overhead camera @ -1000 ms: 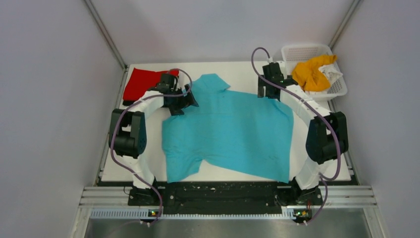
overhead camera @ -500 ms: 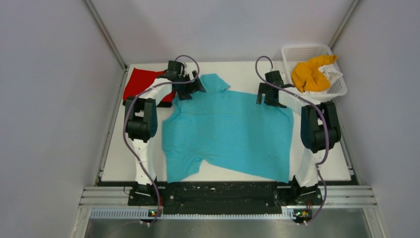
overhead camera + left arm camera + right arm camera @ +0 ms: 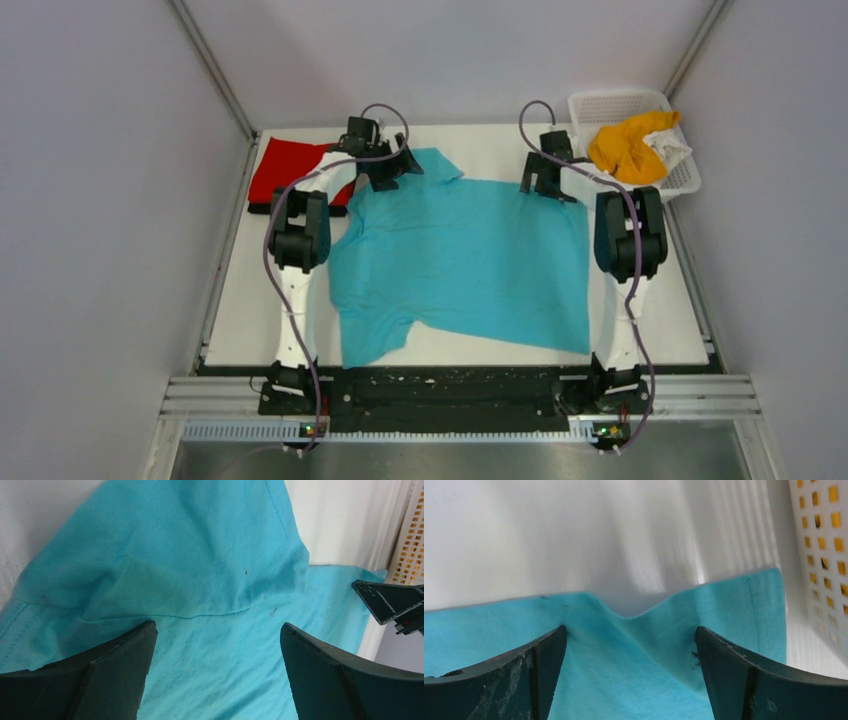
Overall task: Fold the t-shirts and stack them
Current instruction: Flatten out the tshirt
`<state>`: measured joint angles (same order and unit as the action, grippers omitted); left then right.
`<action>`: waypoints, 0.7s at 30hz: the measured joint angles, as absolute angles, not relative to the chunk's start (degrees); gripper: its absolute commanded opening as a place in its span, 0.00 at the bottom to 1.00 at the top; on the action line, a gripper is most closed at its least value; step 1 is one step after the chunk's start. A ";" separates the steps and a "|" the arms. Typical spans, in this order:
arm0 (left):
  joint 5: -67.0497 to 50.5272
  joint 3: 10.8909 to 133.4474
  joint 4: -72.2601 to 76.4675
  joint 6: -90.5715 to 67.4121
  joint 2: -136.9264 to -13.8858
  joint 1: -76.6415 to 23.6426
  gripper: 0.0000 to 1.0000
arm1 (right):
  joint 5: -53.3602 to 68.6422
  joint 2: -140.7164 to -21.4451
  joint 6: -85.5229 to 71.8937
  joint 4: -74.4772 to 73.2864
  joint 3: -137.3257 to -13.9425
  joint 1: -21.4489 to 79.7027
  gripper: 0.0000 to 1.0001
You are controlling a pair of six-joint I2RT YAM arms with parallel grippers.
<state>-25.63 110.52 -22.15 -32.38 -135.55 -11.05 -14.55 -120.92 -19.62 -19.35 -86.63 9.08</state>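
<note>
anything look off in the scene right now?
The turquoise shirt lies askew: its near edge slants and one sleeve sticks out at the near left. The orange shirt sits crumpled in the basket, bulging over its rim. Nothing looks damaged.

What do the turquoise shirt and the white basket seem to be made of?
The turquoise shirt: likely soft knit cotton, matte; it wrinkles, lies limp and shows stitched hems. The white basket: probably rigid moulded plastic, smooth; its walls are a regular grid of small holes.
</note>
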 measured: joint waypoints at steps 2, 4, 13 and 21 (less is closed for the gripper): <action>-25.17 111.00 -22.48 -32.95 -135.90 -10.98 0.99 | -14.37 -122.39 -19.14 -19.97 -88.97 8.99 0.99; -24.18 112.25 -23.11 -33.71 -136.49 -10.87 0.99 | -14.04 -124.53 -18.59 -21.30 -92.49 8.86 0.99; -18.26 119.46 -25.08 -36.29 -140.18 -10.87 0.99 | -13.15 -132.42 -16.25 -25.39 -105.82 8.23 0.99; -20.64 120.03 -26.87 -34.70 -139.31 -10.83 0.99 | -11.03 -129.27 -14.02 -28.45 -103.44 8.78 0.99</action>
<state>-20.64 120.03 -26.87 -34.70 -139.31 -10.83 -11.03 -129.27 -14.02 -28.45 -103.44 8.78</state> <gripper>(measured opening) 0.987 0.986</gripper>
